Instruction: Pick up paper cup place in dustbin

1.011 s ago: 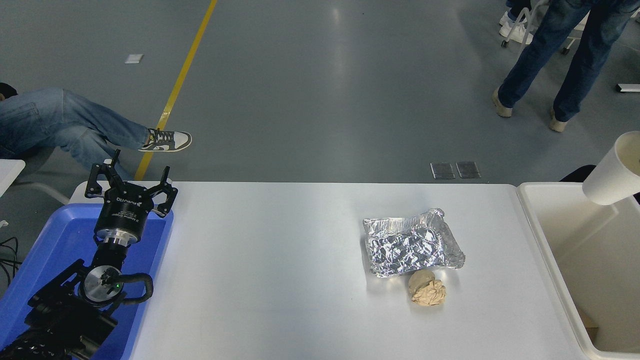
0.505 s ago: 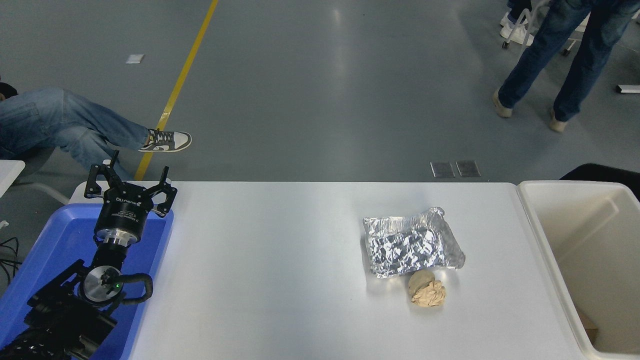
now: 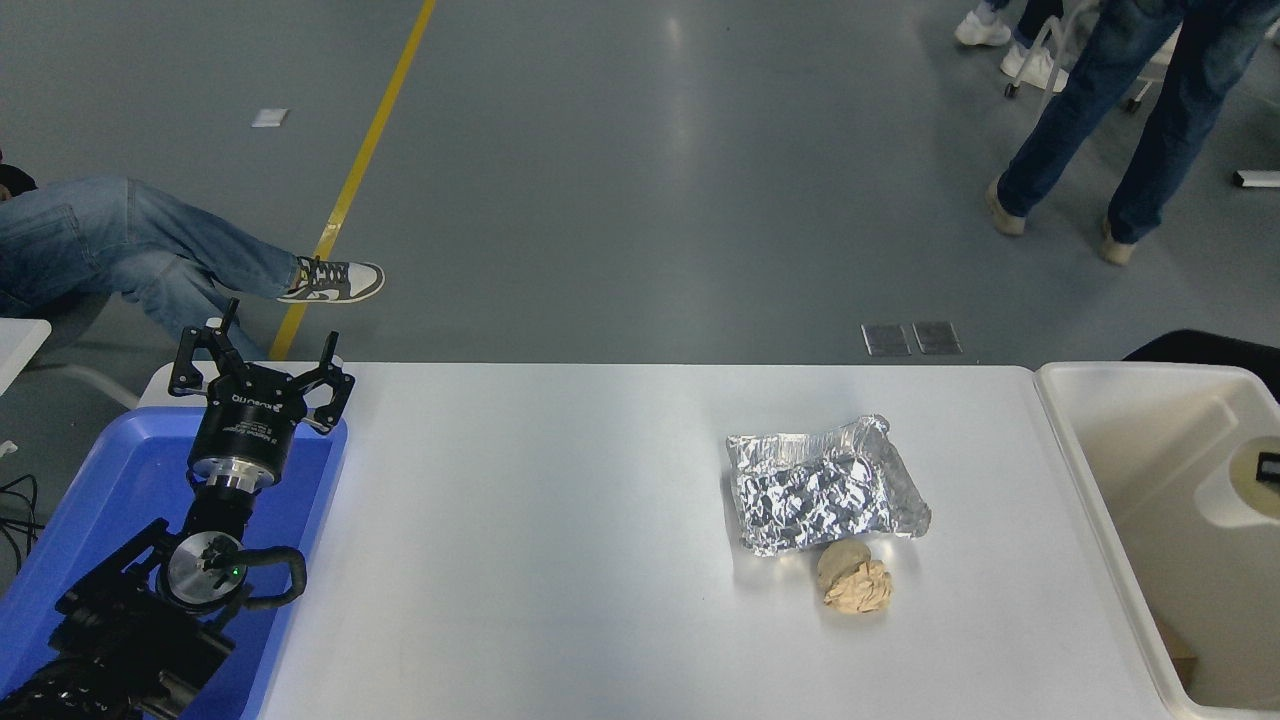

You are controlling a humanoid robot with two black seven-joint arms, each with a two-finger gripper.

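The paper cup (image 3: 1228,492) is white with a cream inside. It is within the off-white dustbin (image 3: 1075,440) at the table's right end, tilted, with its rim toward the picture's right edge. A small dark piece (image 3: 1268,467) shows at the cup's rim; the rest of the right arm is out of the picture. I cannot tell whether the cup rests on the bin's floor or is held. My left gripper (image 3: 262,352) is open and empty, parked over the far end of a blue tray at the lower left.
A crinkled silver foil tray (image 3: 822,486) lies on the white table (image 3: 540,540), with a tan crumpled paper ball (image 3: 855,582) just in front of it. The blue tray (image 3: 100,480) is at the left. People's legs are on the floor beyond the table.
One second ago the cup was high above the bin at the right edge. Half a second ago it was out of view. Now it is lower, within the bin. The left arm has not moved.
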